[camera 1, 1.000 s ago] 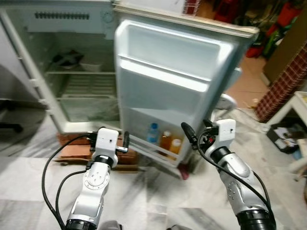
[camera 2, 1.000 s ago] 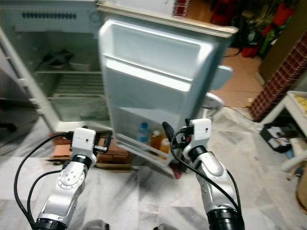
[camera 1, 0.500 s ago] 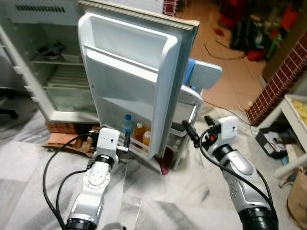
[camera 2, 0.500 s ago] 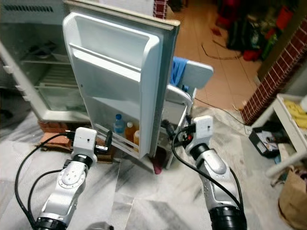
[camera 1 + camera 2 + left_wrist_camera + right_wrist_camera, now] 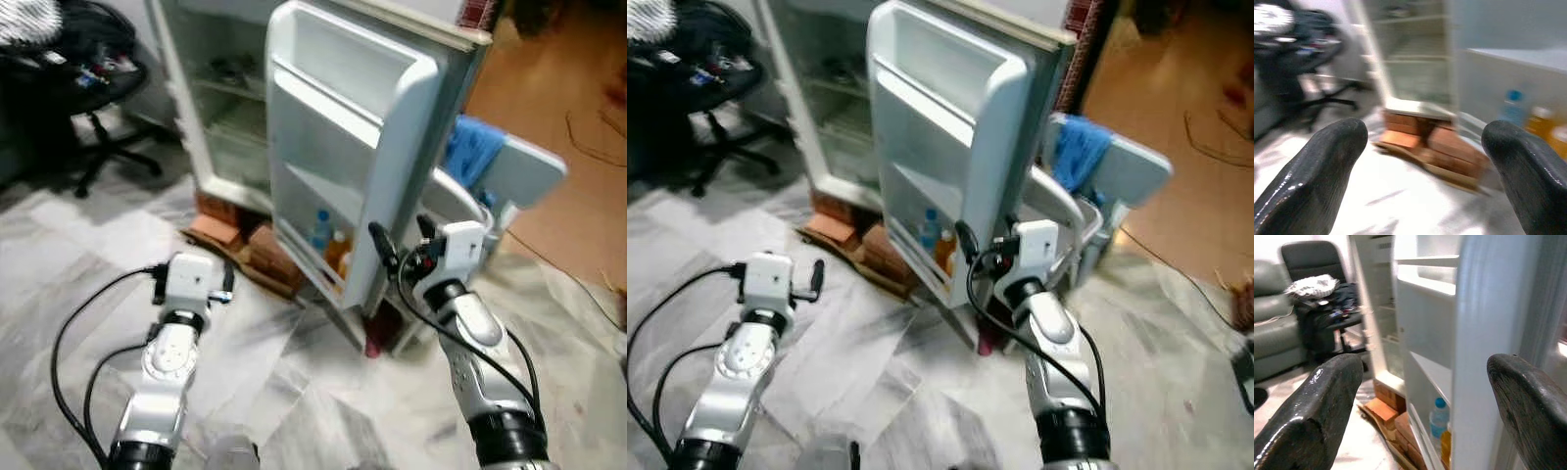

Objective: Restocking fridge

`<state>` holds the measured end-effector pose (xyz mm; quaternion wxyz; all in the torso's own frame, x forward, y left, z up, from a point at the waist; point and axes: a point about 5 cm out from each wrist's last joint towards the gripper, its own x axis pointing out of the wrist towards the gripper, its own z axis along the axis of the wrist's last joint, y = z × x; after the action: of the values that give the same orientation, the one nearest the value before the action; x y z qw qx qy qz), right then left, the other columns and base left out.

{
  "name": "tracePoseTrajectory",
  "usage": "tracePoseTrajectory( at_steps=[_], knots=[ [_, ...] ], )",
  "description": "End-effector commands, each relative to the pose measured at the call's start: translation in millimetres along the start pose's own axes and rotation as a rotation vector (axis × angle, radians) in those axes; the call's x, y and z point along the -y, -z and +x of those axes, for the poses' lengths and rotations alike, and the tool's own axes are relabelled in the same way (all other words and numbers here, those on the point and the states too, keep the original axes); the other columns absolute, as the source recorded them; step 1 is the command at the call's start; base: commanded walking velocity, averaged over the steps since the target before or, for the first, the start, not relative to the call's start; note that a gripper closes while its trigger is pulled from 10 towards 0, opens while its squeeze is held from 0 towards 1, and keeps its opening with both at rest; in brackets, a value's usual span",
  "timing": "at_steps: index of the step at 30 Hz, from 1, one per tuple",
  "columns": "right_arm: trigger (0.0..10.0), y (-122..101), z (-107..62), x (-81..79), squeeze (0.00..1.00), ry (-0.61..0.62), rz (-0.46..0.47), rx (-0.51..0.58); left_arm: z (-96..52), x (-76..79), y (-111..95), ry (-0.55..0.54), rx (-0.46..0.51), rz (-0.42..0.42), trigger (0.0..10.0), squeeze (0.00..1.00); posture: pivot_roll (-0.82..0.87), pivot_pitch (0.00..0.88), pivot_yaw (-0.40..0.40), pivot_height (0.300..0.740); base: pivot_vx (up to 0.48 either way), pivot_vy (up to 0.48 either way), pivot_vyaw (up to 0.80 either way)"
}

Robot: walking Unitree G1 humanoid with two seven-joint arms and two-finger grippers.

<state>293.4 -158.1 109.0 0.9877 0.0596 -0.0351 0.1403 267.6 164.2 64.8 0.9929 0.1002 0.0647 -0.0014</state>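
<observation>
Marble floor (image 5: 88, 255), pale and veined. Fridge (image 5: 230, 88) stands on bricks (image 5: 250, 250), its door (image 5: 343, 147) swung wide open. Lowest door shelf holds a blue-capped bottle (image 5: 319, 231) and an orange bottle (image 5: 338, 253). Left tool (image 5: 1422, 161) empty, fingers spread, low over the floor. Right tool (image 5: 1420, 406) empty, fingers spread, just beside the door's edge. Black office chair (image 5: 83, 88) off to the left; blue cloth (image 5: 473, 152) behind the door.

We note two silver jointed metal arms, each ending in a white boxy wrist housing with looping black cables. The left gripper (image 5: 192, 286) and right gripper (image 5: 400, 245) carry glossy, rounded black fingers (image 5: 1317, 166).
</observation>
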Motion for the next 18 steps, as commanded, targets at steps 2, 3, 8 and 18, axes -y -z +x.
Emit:
tracePoseTrajectory(
  at_steps=[2,3,8,18],
  knots=[
    [10.0,-3.4,-2.6,6.1,0.00,0.073,-0.017,0.016,-3.3,-0.1,1.4,0.008,0.000,-0.007,10.0,0.00,0.10,0.028,-0.031,0.740,0.274,0.000,0.00],
    [10.0,-3.8,-3.2,6.5,0.00,0.081,-0.017,0.018,-3.7,-0.2,1.6,0.009,-0.001,-0.008,10.0,0.00,0.10,0.028,-0.031,0.740,0.289,0.000,0.00],
    [10.0,-2.1,-9.2,6.4,0.00,0.114,-0.022,0.021,-5.2,0.6,3.6,0.015,-0.006,-0.018,10.0,0.00,0.10,0.030,-0.029,0.740,0.320,0.000,0.00],
    [10.0,-2.6,-10.2,9.2,0.00,0.162,-0.042,0.025,-5.2,2.2,4.2,0.029,-0.007,-0.019,10.0,0.00,0.10,0.029,-0.028,0.740,0.322,0.000,0.00]
  ],
)
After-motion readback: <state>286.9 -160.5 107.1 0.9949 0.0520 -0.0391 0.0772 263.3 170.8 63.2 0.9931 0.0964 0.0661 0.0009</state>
